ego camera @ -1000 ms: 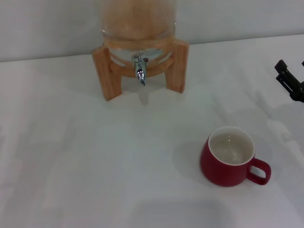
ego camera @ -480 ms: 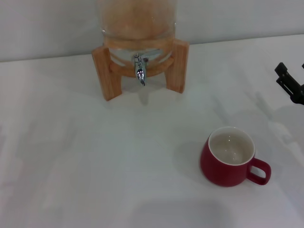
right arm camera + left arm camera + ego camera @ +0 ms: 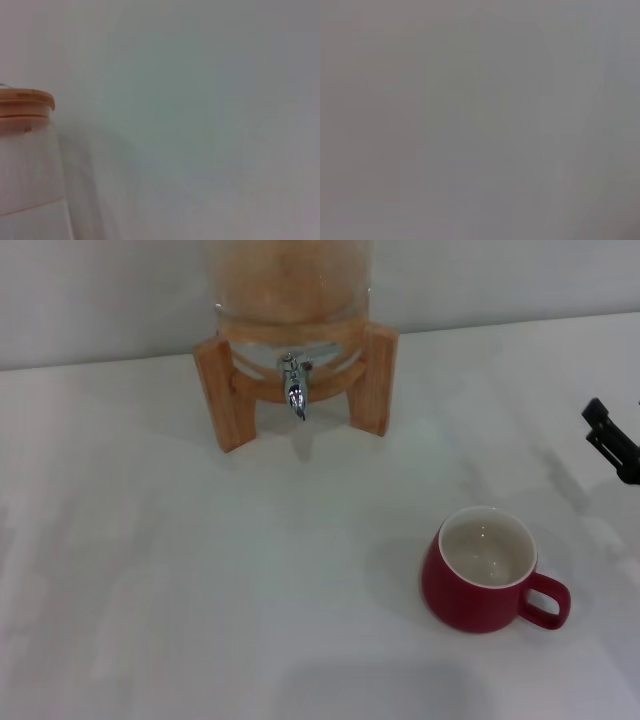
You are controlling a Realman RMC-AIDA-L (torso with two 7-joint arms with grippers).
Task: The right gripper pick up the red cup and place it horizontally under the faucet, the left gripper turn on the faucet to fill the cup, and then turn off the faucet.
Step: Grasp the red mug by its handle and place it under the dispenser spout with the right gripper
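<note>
In the head view nothing of the task is done yet, as far as can be judged: the cup (image 3: 484, 570) stands upright on the bench (image 3: 200, 580), its white inside empty, its handle turned toward the right edge, and nothing holds it. The right end effector (image 3: 612, 440) shows only as a bit of black claw at the right edge, above and beyond the cup and well apart from it; whether its fingers are spread or closed I cannot tell from so small a piece. The faucet (image 3: 294, 390) hangs at the front of a glass jar (image 3: 290, 285) set in a wooden stand (image 3: 225, 390), far across the bench from that end effector, with bare bench under its spout. The left end effector is not in this view at all, so it looks parked. The left wrist view gives only a flat grey field; it shows neither the left end effector nor any task thing, so its state cannot be read. The right wrist view shows a wooden lid (image 3: 25, 105) on the glass jar (image 3: 30, 175) against a plain wall, off to one side and far from the camera; no fingers, cup or faucet appear. So all steps look to be left: grasping the cup, setting it under the spout, opening the faucet, filling, and closing it.
</note>
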